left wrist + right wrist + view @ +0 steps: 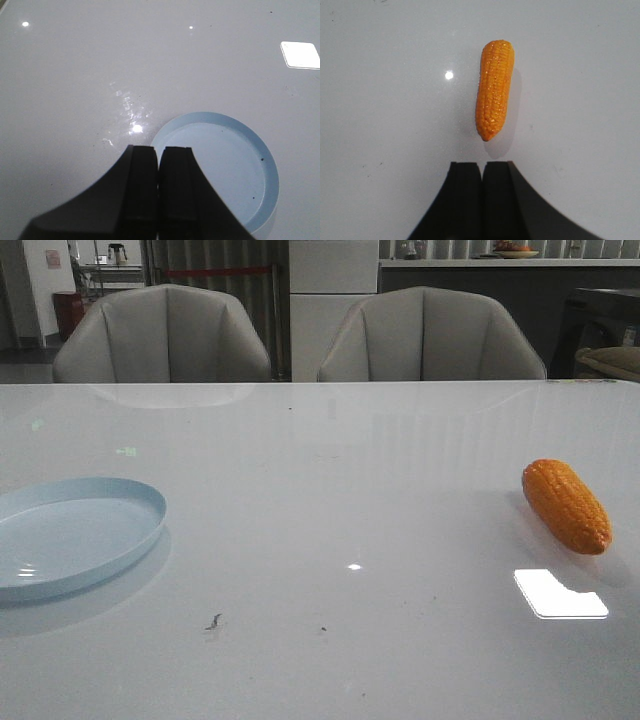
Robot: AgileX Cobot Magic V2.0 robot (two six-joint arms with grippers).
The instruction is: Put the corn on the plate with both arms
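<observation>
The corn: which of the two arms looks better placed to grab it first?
Probably the right. Its shut gripper hangs over the corn on the table's right; the left gripper, also shut, hovers over the plate.
</observation>
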